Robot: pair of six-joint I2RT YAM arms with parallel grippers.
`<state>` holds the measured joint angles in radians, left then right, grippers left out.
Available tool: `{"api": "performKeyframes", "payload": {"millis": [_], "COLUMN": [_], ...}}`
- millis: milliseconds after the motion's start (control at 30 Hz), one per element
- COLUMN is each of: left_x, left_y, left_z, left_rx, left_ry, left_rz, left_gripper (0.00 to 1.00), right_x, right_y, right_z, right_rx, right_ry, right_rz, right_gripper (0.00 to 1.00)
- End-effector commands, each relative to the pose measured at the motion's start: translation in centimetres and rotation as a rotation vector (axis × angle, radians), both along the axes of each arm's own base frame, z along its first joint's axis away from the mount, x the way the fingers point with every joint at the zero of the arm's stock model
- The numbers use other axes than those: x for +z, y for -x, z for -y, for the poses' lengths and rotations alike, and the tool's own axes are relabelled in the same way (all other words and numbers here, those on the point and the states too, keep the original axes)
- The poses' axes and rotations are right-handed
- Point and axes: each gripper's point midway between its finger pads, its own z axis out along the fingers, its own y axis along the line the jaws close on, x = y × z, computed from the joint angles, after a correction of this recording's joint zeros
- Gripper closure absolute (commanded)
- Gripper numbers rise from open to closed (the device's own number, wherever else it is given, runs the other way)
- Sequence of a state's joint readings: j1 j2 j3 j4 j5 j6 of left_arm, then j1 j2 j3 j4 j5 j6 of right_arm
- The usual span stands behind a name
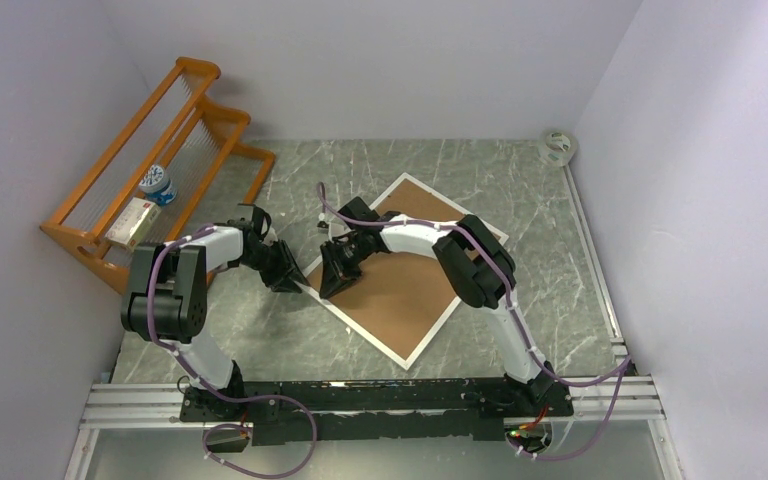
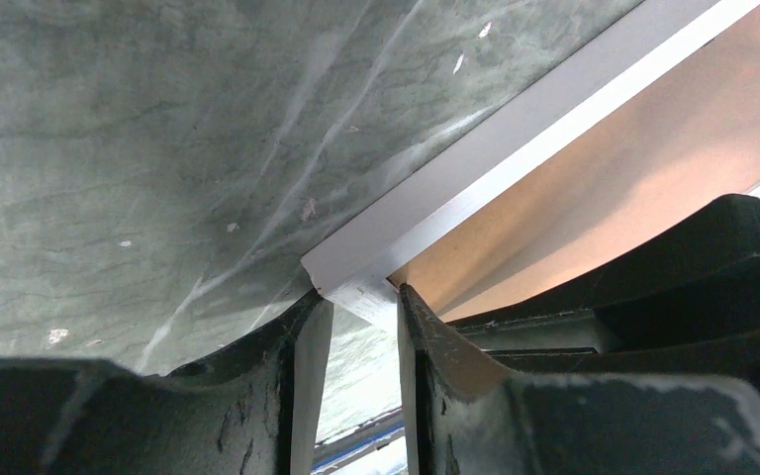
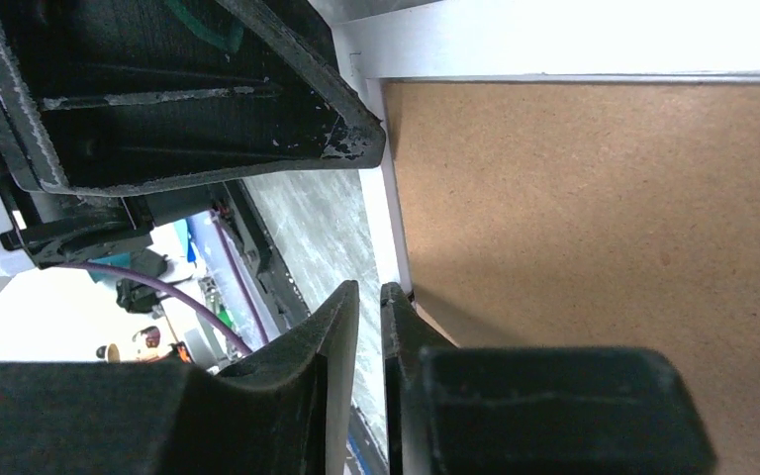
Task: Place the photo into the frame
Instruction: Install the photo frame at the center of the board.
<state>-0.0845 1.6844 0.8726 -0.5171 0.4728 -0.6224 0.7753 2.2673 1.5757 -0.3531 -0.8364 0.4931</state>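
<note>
A large, thin rectangular frame (image 1: 400, 300) lies flat and face down near the middle of a grey-green, marble-veined worktop (image 1: 580, 250). It is turned like a diamond. Its long sides run from the far right toward the near left, with one corner pointing away from the arms and one toward them. The upturned back is matte brown hardboard with a fine speckled grain, edged all round by a narrow, smooth white rim.

Both arms bend inward to the frame's left corner. The left claw (image 1: 290, 276) meets that corner from outside. Its wrist view shows two scuffed black fingers partly apart, with the square white corner lodged between their tips and touching both, so the claw is clamped on the frame.

The right claw (image 1: 338, 272) sits just beside it, over the hardboard at the rim next to the same corner. In its wrist view the fingers are almost together, with only a thin slit between them. One fingertip (image 3: 396, 302) rests where the white rim meets the hardboard, and the other hangs outside, over the worktop. Whether they pinch the rim cannot be told.

At the far left an orange wooden rack (image 1: 150, 160) with slanted rails stands against the wall. It holds a small box (image 1: 130, 222) and a round blue-lidded tub (image 1: 159, 185). A small pale ring (image 1: 558, 147) lies in the far right corner.
</note>
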Motion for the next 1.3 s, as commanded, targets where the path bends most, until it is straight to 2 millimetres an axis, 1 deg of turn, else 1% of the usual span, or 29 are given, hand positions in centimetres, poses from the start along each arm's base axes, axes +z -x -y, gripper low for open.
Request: {"api": "performKeyframes", "payload": {"millis": [0,133,267,400,533,667,733,800,867,967,1033,1100,1167,1200,1267], "left_x": [-1.6,-1.5,-1.4,-1.3,-1.3,-1.4,-1.4,-1.2,-0.9,0.0,0.7,1.4,1.8,1.9,1.9], "left_y": [0.7,0.9,0.8,0.7,0.8,0.8,0.8,0.7,0.5,-0.2,-0.7,-1.1,-1.3,-1.3,-1.2], "left_z": [-1.7,-1.8,-1.9,-1.8,-2.0,-2.0,-2.0,-2.0,-2.0,-1.7,-1.4,-1.2,-1.0,-1.0,-0.9], "left_rx": [0.000,-0.001,-0.001,0.000,0.000,-0.001,0.000,0.000,0.000,0.000,0.000,-0.001,0.000,0.000,0.001], "left_ry": [-0.109,-0.113,-0.119,-0.118,-0.124,-0.129,-0.130,-0.128,-0.125,-0.107,-0.090,-0.076,-0.066,-0.062,-0.056], "left_rz": [-0.045,-0.044,-0.040,-0.040,-0.041,-0.045,-0.045,-0.038,-0.025,0.015,0.046,0.076,0.090,0.095,0.096], "left_gripper": [0.63,0.64,0.64,0.64,0.64,0.64,0.64,0.64,0.63,0.61,0.58,0.54,0.50,0.47,0.41], "right_x": [-5.6,-6.6,-7.0,-7.5,-8.2,-9.4,-9.3,-8.1,-5.2,0.2,4.1,7.2,9.3,9.9,10.4], "right_y": [-1.6,-1.8,-2.0,-2.6,-3.4,-3.9,-4.2,-4.8,-6.2,-9.1,-11.6,-14.2,-16.8,-18.0,-20.3], "right_z": [3.1,4.0,4.5,5.1,6.2,7.6,7.9,7.6,7.0,6.7,7.5,9.5,12.6,14.4,18.9], "right_rx": [-0.043,-0.055,-0.060,-0.080,-0.101,-0.098,-0.102,-0.115,-0.156,-0.255,-0.356,-0.466,-0.584,-0.636,-0.745], "right_ry": [0.172,0.196,0.220,0.266,0.325,0.401,0.415,0.391,0.344,0.268,0.233,0.236,0.277,0.310,0.408], "right_rz": [0.046,0.031,0.051,0.099,0.171,0.220,0.241,0.279,0.342,0.444,0.519,0.591,0.648,0.668,0.696], "right_gripper": [0.78,0.74,0.68,0.60,0.52,0.49,0.49,0.49,0.49,0.49,0.48,0.45,0.40,0.38,0.33]}}
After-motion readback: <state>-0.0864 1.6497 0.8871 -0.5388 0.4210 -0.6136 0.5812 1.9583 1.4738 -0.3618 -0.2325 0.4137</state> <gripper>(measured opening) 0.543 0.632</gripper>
